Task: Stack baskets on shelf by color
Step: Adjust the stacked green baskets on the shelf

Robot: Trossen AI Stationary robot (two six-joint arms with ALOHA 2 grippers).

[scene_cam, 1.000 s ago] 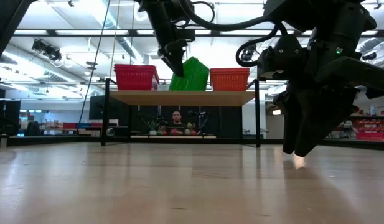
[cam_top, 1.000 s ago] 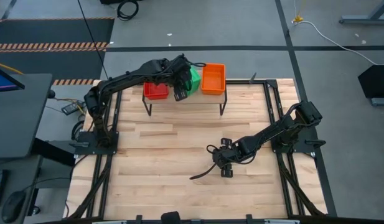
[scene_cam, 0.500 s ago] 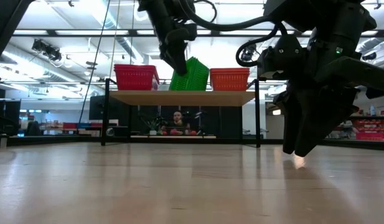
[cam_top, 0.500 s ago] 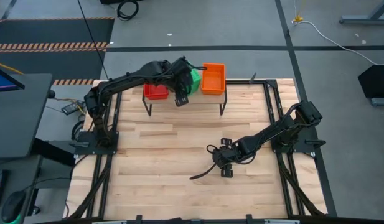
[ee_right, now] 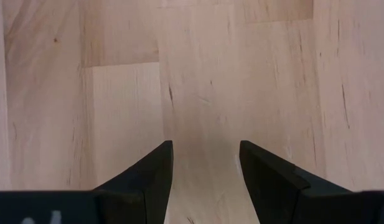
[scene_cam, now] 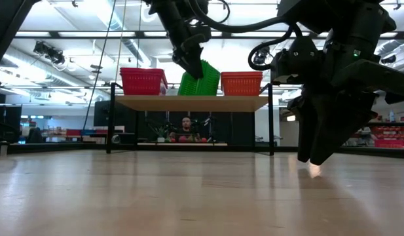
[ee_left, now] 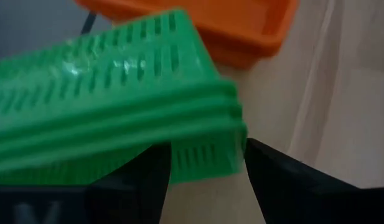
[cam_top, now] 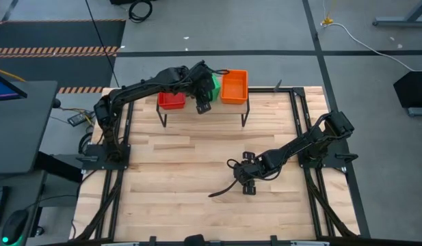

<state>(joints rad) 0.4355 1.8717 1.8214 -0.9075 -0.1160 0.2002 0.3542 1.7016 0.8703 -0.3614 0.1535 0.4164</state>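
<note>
- Desk (cam_top: 204, 198): large slatted wooden top, bare across the middle and front, with the right arm resting low on it.
- Shelf (scene_cam: 192, 102): low rack at the far edge of the desk, light wooden top on thin black legs, carrying all 3 colours in a row.
- Left arm: reaching from its base at the desk's left edge up and across to the middle of the shelf.
- Right arm: waiting well apart from the shelf, folded down near the desk's centre.
- Red basket (scene_cam: 143, 81): sitting level at the shelf's left end.
- Orange basket (scene_cam: 241, 83): sitting level at the shelf's right end, just beside the green one.
- Green basket (scene_cam: 200, 80): in the middle slot, tilted, 1 side raised and leaning toward the orange basket; stacked rims visible in the left wrist view, so probably more than 1 nested here.
- Left gripper (cam_top: 203, 104): above the shelf's middle, fingers (ee_left: 148, 177) set about half open astride the near corner of the green basket, not yet gripping it.
- Key relation: green basket lying straight ahead of the left fingers, long axis running away from them toward the shelf's back edge; left arm far nearer than the right, so levelling and seating likely a job for the left.
- Right gripper (cam_top: 247, 183): pointing down at bare wood, fingers (ee_right: 151, 171) moderately apart, holding nothing.
</note>
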